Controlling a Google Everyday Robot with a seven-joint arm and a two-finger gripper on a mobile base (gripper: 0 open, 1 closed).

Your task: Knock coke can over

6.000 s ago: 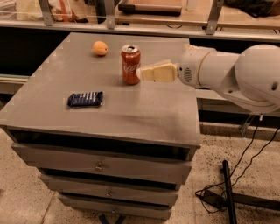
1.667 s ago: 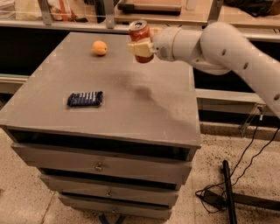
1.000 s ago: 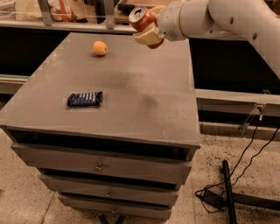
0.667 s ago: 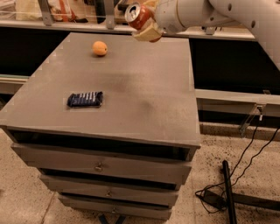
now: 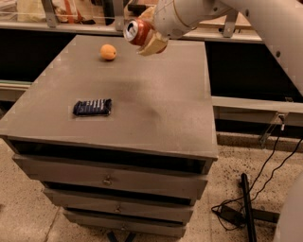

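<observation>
The coke can [image 5: 138, 31] is red with a silver top. It is held in the air above the far part of the grey cabinet top [image 5: 156, 104], tilted on its side with its top facing left and toward the camera. My gripper [image 5: 147, 34] is shut on the can, with one cream finger [image 5: 153, 43] below it. The white arm [image 5: 199, 14] reaches in from the upper right.
A small orange fruit [image 5: 108, 52] lies at the far left of the cabinet top. A flat dark blue snack packet [image 5: 93, 107] lies at the left middle. The cabinet has drawers [image 5: 109, 179] below. Black cables [image 5: 255, 198] lie on the floor at right.
The can stood upright on the cabinet top with my gripper beside it. Now my gripper holds it lifted in the air, tipped onto its side and moved slightly left.
</observation>
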